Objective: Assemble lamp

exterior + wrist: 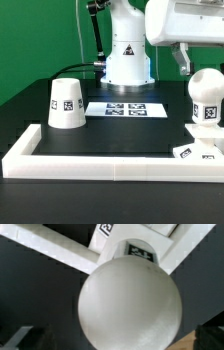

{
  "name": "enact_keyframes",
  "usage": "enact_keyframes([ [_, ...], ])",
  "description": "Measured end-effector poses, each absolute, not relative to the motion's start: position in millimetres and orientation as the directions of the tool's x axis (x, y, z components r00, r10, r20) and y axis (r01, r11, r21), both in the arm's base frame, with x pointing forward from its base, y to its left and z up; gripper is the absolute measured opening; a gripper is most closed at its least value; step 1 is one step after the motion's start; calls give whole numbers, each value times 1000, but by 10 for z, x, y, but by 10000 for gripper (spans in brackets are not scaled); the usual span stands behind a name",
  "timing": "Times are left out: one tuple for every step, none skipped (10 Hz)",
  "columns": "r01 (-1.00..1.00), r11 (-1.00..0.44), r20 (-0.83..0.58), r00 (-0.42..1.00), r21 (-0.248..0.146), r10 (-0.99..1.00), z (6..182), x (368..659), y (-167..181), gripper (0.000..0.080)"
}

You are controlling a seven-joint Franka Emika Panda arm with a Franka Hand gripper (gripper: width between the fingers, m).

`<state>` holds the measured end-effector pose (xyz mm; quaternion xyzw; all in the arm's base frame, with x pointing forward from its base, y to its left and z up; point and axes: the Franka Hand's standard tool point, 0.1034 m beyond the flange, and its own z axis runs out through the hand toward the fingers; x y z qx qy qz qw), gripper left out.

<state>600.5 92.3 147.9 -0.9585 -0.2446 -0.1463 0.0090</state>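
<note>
The white ball-shaped bulb (207,93) stands upright on the flat square base (203,151) at the exterior view's right, inside the frame's corner. It has a tag on its neck. The white cone shade (65,103) with a tag stands apart at the exterior view's left. My gripper (189,62) hangs just above the bulb, open and empty. In the wrist view the bulb (130,303) fills the middle and the tagged base (140,251) shows beyond it. The gripper (118,341) shows one dark finger at each side edge, neither touching the bulb.
The long white bar frame (110,162) runs along the table's front and up the left side; it also shows in the wrist view (55,249). The marker board (125,108) lies in front of the robot's base (127,65). A green wall stands behind.
</note>
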Motion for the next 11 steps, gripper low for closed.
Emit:
enact_keyframes([
  [474, -880, 226, 855, 27, 467, 1466, 6005, 938, 699],
  [481, -877, 157, 865, 10, 476, 1464, 6021, 954, 699],
  [482, -876, 109, 871, -3, 479, 1456, 6048, 963, 699],
  [482, -876, 112, 871, -3, 479, 1440, 6089, 963, 699],
  [481, -877, 115, 871, -2, 478, 1414, 6095, 959, 699],
  [483, -876, 114, 870, -3, 479, 1388, 6095, 947, 699],
  [482, -876, 112, 871, -3, 478, 1360, 6093, 936, 699],
  [481, -877, 108, 872, -5, 478, 1331, 6084, 934, 699],
  [479, -878, 105, 873, -7, 476, 1310, 6077, 939, 699],
  [479, -878, 104, 873, -8, 476, 1303, 6073, 946, 579],
  [479, -878, 104, 873, -8, 476, 1303, 6073, 945, 576],
])
